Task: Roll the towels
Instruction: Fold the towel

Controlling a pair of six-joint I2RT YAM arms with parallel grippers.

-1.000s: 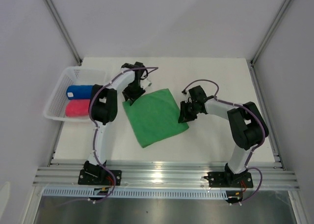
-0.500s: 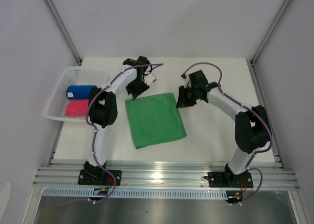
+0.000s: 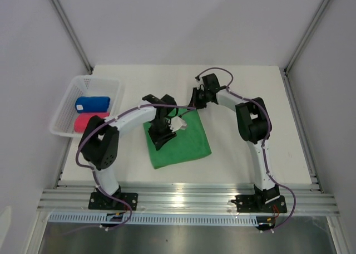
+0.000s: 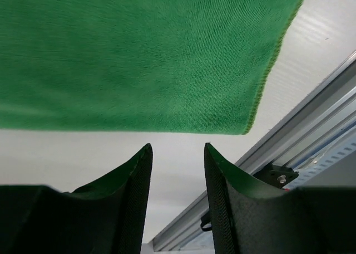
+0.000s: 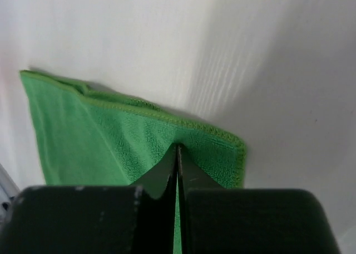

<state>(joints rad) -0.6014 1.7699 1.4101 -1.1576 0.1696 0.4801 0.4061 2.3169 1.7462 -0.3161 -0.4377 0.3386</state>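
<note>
Green towel [image 3: 186,145] flat on the bench [image 3: 250,148], left claw [image 3: 160,141] moved from its far-left corner to over its left edge, parted and empty, right claw [image 3: 196,104] pinched shut on the far-right corner, blue towel [image 3: 92,104] and pink towel [image 3: 83,122] unchanged in the basket [image 3: 78,87]

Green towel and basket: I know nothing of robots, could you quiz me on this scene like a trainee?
1. True or false: the green towel is already rolled up.
2. What lies in the basket? A) a blue roll and a pink roll B) the green towel C) a cup
3. Which is open: the left gripper or the right gripper?
Key: 1 false, it lies flat; 2 A; 3 left.
</note>
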